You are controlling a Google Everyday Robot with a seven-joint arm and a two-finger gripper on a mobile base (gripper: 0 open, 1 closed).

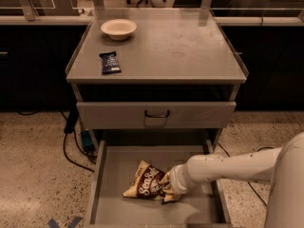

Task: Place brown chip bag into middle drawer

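The brown chip bag (145, 182), dark brown and cream with white script, lies on the floor of the open middle drawer (118, 161), a shallow grey metal tray pulled out below the closed drawer front. My white arm reaches in from the right. My gripper (167, 190) is at the bag's right end, low in the drawer and touching the bag.
A grey cabinet top (190, 51) carries a cream bowl (118, 28) at the back left and a small dark-blue snack bar wrapper (109, 62). A closed drawer front with a black loop handle (157, 114) sits above. Cables (71, 141) lie on the speckled floor at left.
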